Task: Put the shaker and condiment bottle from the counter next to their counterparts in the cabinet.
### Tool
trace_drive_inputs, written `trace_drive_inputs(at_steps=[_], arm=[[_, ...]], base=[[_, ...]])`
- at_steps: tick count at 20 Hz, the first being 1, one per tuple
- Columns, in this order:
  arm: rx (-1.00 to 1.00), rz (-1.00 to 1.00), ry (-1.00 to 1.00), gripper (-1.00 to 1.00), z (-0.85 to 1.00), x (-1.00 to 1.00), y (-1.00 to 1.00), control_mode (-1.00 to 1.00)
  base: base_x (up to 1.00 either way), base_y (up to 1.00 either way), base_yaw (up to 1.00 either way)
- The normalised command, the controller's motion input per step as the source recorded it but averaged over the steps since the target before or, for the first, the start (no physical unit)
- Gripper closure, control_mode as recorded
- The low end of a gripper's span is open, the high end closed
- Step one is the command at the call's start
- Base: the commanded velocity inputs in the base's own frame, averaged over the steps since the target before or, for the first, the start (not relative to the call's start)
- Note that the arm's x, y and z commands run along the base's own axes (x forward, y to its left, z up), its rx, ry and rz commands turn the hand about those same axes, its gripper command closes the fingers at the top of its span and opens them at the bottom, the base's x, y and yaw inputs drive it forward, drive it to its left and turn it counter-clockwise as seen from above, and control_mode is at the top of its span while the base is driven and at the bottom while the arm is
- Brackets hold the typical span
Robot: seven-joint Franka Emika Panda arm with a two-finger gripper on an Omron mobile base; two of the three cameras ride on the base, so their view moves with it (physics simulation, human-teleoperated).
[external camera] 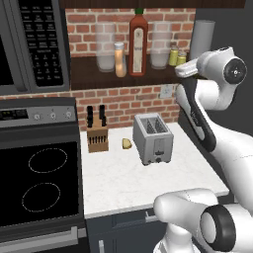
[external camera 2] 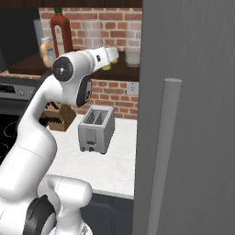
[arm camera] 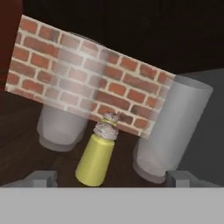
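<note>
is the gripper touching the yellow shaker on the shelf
Apart. In the hand view the gripper stands open, its fingertips wide to either side of the yellow shaker, with dark shelf showing between.

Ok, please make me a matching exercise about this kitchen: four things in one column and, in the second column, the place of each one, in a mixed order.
Things:
1. red bottle
2. toaster
3. knife block
4. microwave

Places:
a. above the stove
b. on the shelf, beside the orange bottle
c. on the counter, next to the stove
d. on the counter, right of the knife block

Pairs: 1-b, 2-d, 3-c, 4-a
</note>
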Motion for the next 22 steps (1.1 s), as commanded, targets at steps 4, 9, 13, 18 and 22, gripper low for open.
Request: trace_drive_inputs(at_steps=[4,9,13,18,22], arm=[[0.12,0.00,-0.05,-1.00,0.04,-0.94,-0.11,-1.00],[0.09,0.00,-0.02,-1.00,0.01,-0.85,-0.02,-1.00],[0.05,0.00,0.00,-1.00,0.00,-0.79,0.00,-1.00],[0.03,0.00,0.00,-1.00,0.00,-0.71,0.00,-1.00],[0.02,0.00,0.00,-1.00,0.00,-0.70,0.00,-1.00]], base=[[0.00,0.00,0.00],[0.00,0.00,0.00],[0.00,0.00,0.00],[0.00,0.00,0.00],[0.00,0.00,0.00]])
